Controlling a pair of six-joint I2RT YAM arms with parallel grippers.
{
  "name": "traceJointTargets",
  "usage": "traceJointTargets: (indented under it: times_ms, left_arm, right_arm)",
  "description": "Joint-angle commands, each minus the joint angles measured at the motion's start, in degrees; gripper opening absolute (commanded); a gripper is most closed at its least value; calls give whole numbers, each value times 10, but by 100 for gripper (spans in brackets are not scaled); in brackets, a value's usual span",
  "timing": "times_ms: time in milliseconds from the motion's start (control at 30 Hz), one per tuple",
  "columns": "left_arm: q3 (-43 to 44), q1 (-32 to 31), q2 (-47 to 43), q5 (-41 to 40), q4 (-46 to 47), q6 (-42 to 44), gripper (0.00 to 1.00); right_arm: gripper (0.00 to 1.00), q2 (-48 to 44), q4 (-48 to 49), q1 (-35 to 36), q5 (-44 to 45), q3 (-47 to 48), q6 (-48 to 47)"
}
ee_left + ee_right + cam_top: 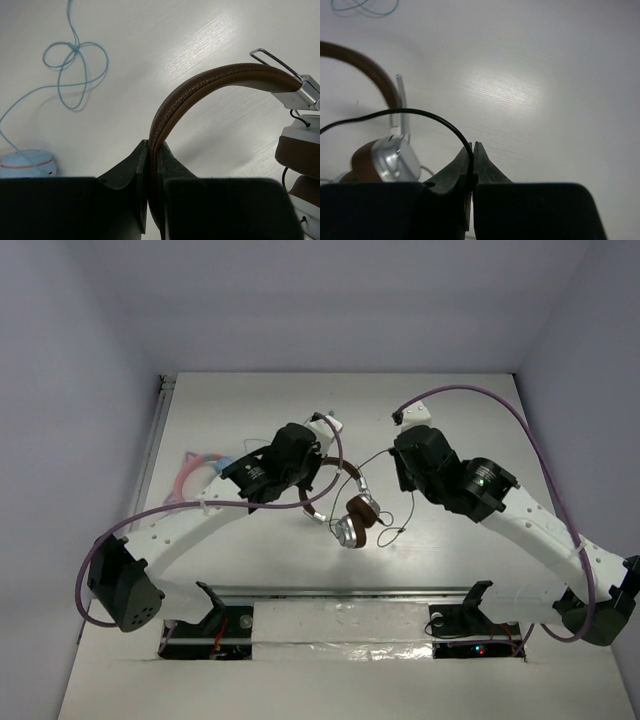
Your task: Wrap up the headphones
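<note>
White table [450, 410], one headphones [360, 512], one earbuds cable [72, 46]

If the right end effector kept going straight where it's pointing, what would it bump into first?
Most likely just the bare white table. The right end effector, shut on the thin black cable, points at open tabletop; the headphones sit off to one side. Depth is hard to judge.

The left wrist view's right edge cut off the earcups [300, 150]; the left gripper [153, 149] hid the lower end of the headband [200, 82]. In the right wrist view the cable [415, 112] ran off left, and from above we could not trace it.
</note>
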Motion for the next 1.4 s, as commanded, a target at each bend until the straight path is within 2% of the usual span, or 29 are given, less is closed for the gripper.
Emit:
traceJointTargets:
  times_ms: [0,300,567,700,833,967,1067,1367]
  left_arm:
    - [-15,29,-49,95,30,-6,0]
    - [-33,119,-78,312,83,-24,0]
    - [-34,176,-93,445,133,-72,0]
    - [-17,201,-89,438,139,-88,0]
    - [-19,218,-85,502,173,-116,0]
    - [-3,239,-81,489,183,-139,0]
    - [9,252,-75,517,205,-174,0]
    - [21,257,-63,473,308,-274,0]
  right_arm:
    - [0,-29,98,-35,19,-31,19]
    - [0,-57,236,-63,-9,-145,58]
    - [0,-85,325,-75,-41,-214,74]
    - [0,-103,353,-80,-48,-244,106]
    - [0,-102,382,-80,-94,-282,130]
    - [0,-111,429,-80,-122,-321,148]
    - [0,-115,470,-80,-159,-342,150]
    - [0,-99,628,-80,-269,-404,163]
